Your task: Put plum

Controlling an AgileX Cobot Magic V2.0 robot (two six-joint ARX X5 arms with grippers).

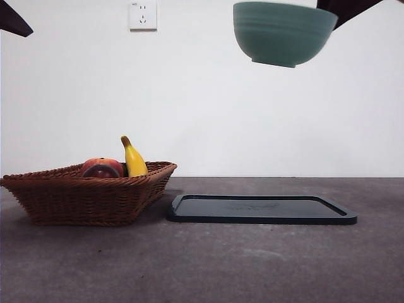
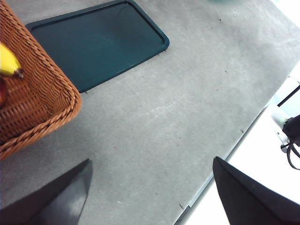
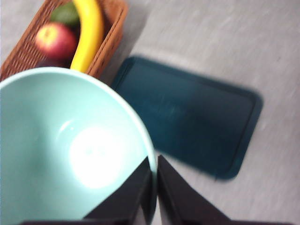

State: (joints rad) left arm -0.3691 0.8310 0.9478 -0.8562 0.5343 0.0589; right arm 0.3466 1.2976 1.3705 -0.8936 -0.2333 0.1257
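The plum (image 3: 45,63) shows only as a dark blurred patch in the basket (image 3: 112,33), upper left of the right wrist frame, wedged under the red fruit (image 3: 55,40) beside the banana (image 3: 89,33). Risk: the right end effector (image 3: 154,161) pinches only the bowl (image 1: 284,31) rim, high at upper right of the front frame above the tray (image 1: 259,209), so it may tilt or drop; the left end effector (image 2: 152,159), spread and empty over the desk (image 2: 187,108), could take the wrong fruit. Count: one each of plum, red fruit, banana, green fruit (image 3: 65,14), basket, bowl, tray.
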